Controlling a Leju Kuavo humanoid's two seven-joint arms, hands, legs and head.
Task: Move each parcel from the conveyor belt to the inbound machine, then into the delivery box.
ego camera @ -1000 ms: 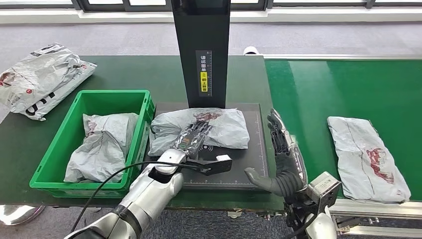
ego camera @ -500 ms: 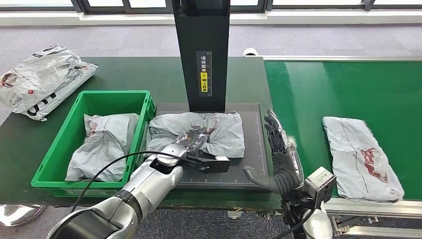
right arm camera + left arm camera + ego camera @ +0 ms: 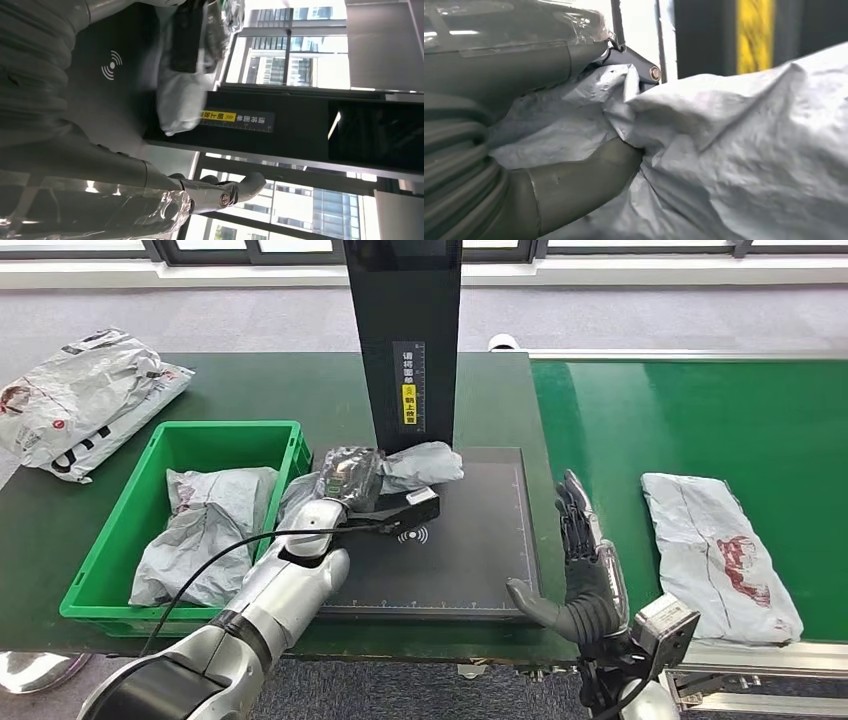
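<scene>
My left hand (image 3: 347, 477) grips a crumpled grey parcel (image 3: 420, 464) and holds it above the left part of the black inbound machine's plate (image 3: 470, 550), close to the green delivery box (image 3: 110, 560). The left wrist view has the grey thumb (image 3: 579, 182) pressed into the parcel's wrinkled plastic (image 3: 734, 150). My right hand (image 3: 582, 575) stands with fingers spread and holds nothing, over the plate's right edge. Another grey parcel (image 3: 720, 555) with a red mark lies on the green conveyor belt (image 3: 690, 420). A grey parcel (image 3: 205, 530) lies inside the box.
The machine's black post (image 3: 405, 340) with a yellow label rises behind the plate; it is also in the right wrist view (image 3: 280, 125). A large white-grey bag (image 3: 85, 400) lies on the dark green table at the far left.
My left hand has lifted the parcel off the middle of the plate and carried it left and back toward the box. The right hand shifted slightly right. The belt parcel drifted a little left.
</scene>
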